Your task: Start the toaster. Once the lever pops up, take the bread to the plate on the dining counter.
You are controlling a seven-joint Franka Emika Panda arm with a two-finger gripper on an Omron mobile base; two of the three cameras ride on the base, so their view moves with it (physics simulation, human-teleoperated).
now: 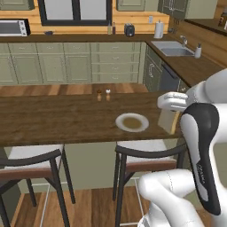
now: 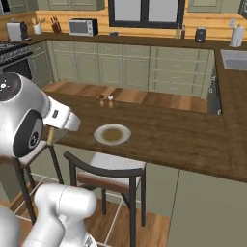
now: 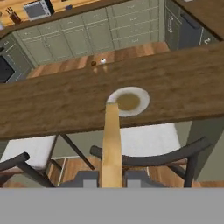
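My gripper [image 3: 112,179] is shut on the bread [image 3: 112,144], a pale tan slice seen edge-on between the two dark fingers [image 3: 87,178]. In the left base view the bread [image 1: 169,120] hangs below the white hand, above the near edge of the dining counter [image 1: 53,119] and just right of the plate [image 1: 119,120]. The round grey-white plate [image 3: 142,107] lies flat on the dark wood top with a brownish centre. From the right base view a sliver of bread [image 2: 50,135] shows under the hand, left of the plate [image 2: 99,135]. The toaster [image 2: 18,30] stands on the far back counter.
Two stools [image 1: 146,155] [image 1: 31,162] stand under the counter's near side. Small salt and pepper shakers [image 1: 103,94] sit at its far edge. A microwave [image 1: 13,27], a sink [image 1: 173,49] and olive cabinets line the far walls.
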